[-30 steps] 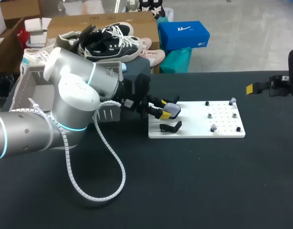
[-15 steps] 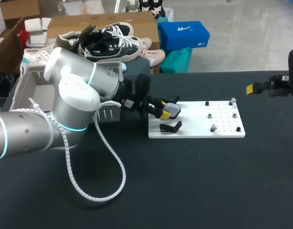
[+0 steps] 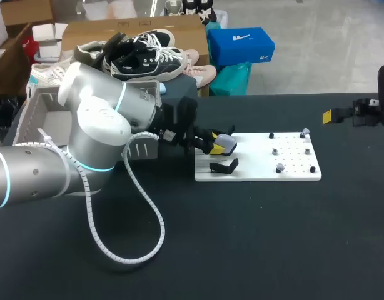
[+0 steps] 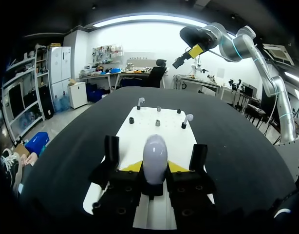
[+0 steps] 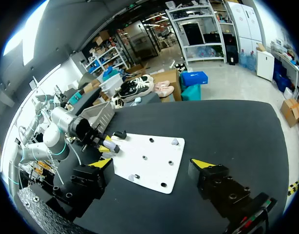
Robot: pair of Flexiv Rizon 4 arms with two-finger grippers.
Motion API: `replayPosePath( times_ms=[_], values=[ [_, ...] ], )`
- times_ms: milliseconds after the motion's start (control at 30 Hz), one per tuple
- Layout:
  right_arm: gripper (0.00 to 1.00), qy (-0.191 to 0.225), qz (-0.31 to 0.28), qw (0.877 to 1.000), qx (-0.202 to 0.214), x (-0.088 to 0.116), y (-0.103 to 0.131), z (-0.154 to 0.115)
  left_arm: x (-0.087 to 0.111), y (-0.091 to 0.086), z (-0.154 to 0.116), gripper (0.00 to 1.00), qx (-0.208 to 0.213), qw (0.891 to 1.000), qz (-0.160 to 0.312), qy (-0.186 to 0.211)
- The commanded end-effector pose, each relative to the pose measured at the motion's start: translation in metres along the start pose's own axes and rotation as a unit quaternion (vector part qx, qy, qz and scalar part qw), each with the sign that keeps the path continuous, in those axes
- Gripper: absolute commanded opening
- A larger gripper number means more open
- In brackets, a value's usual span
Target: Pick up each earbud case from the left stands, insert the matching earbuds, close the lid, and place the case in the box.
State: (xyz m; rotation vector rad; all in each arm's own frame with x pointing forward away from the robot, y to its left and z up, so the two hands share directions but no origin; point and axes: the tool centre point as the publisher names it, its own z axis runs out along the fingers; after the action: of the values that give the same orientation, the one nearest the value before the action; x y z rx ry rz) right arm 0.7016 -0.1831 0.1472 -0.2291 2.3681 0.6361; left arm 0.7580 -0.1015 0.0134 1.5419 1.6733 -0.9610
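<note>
**Left claw [image 4: 155,165] clenched on earbud case [image 4: 155,153] over one end of the white board [image 4: 176,141]**
An empty black stand [image 3: 224,166] sat just beside the case, and small pegs [image 3: 279,168] dotted the board's other end. The grey box [image 3: 48,119] lay behind the left arm. The right claw [image 5: 153,165] hung spread wide, well apart, above the bench [image 3: 273,237].

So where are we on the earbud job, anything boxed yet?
Done: nothing I can see; the visible part of the pale grey plastic box shows no case. In hand: the left gripper is closed on the lilac-grey oval earbud case, at its black stand on the white pegboard. Left: lift it, fit the small pale earbuds from their pegs, close the lid, box it. The right gripper is open and holds nothing.
</note>
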Motion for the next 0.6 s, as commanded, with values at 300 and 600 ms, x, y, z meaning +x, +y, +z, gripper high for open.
replayPosePath(
  times_ms=[300,600],
  values=[
    [1.00,0.001,0.000,1.000,0.000,0.000,0.000,-0.001,-0.006,0.002,-0.007,0.00,0.019,0.999,-0.015,-0.022],
    [1.00,0.001,0.000,1.000,0.000,0.000,0.000,-0.001,-0.015,0.003,-0.011,0.00,-0.001,0.999,-0.012,-0.035]
  ],
)
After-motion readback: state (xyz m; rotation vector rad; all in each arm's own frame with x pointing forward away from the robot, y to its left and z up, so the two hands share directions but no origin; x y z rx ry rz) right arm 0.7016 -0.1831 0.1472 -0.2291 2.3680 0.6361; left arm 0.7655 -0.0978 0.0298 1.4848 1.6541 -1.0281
